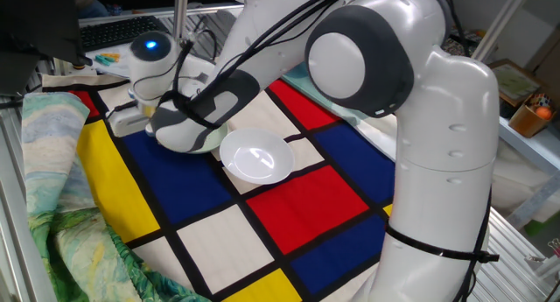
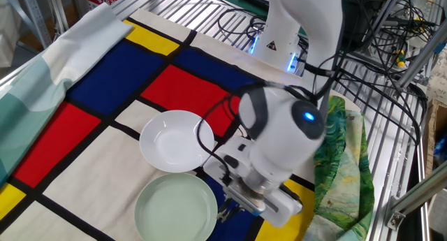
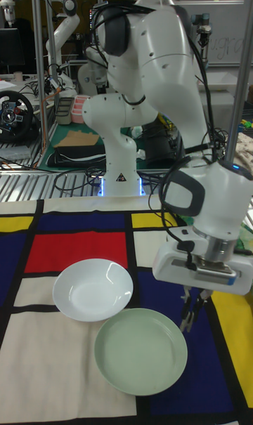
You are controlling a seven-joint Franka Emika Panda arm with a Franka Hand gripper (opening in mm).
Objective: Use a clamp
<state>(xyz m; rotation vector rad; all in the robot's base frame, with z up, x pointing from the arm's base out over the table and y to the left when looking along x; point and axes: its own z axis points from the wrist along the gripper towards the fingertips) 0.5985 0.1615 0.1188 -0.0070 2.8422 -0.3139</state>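
My gripper (image 3: pixel 191 314) points down at the right rim of the pale green plate (image 3: pixel 140 351), low over the blue square of the checked cloth. A small dark piece with thin light arms, the clamp (image 3: pixel 188 321), shows between the close-set fingers, so the gripper looks shut on it. In the other fixed view the gripper (image 2: pixel 225 212) sits just right of the green plate (image 2: pixel 174 209), and the clamp is too small to make out. In one fixed view the wrist hides both fingers and clamp, leaving only a sliver of the plate (image 1: pixel 210 144).
A white bowl (image 3: pixel 93 289) touches the green plate's far-left rim. A crumpled green and yellow cloth (image 2: pixel 342 150) lies along the table edge beside the arm. Wire shelving and cables (image 2: pixel 377 31) stand behind the robot's base. A keyboard (image 1: pixel 118 28) lies off the cloth.
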